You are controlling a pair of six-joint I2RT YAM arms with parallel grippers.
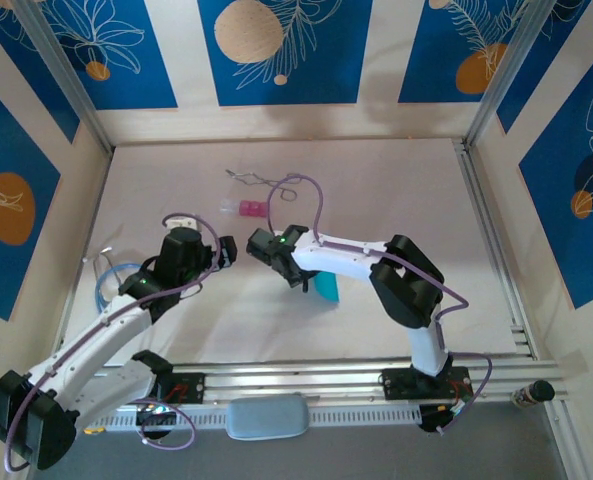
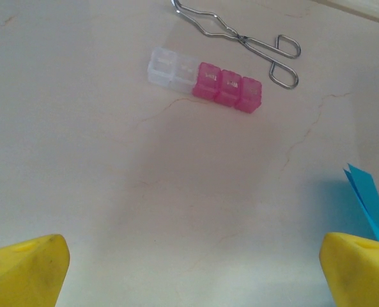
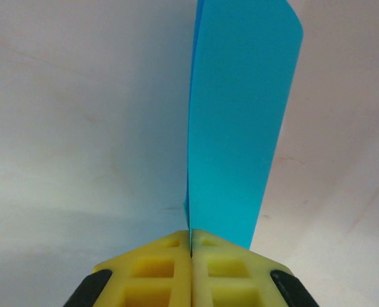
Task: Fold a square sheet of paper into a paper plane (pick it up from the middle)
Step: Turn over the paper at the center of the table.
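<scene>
The folding is being done over the pale desk [image 1: 396,200]. The paper is cyan, though I cannot tell from these angles how far the folding has got or whether the plane's nose and wings are finished. The right arm [image 1: 406,285] bends inward over mid-desk. Its right claw [image 3: 190,246] is clenched on the sheet's near end, and the paper runs straight out from it. The left arm [image 1: 106,330] reaches in alongside. The left claw [image 2: 194,256] is spread wide and empty, with the paper's tip near one finger [image 2: 362,268].
</scene>
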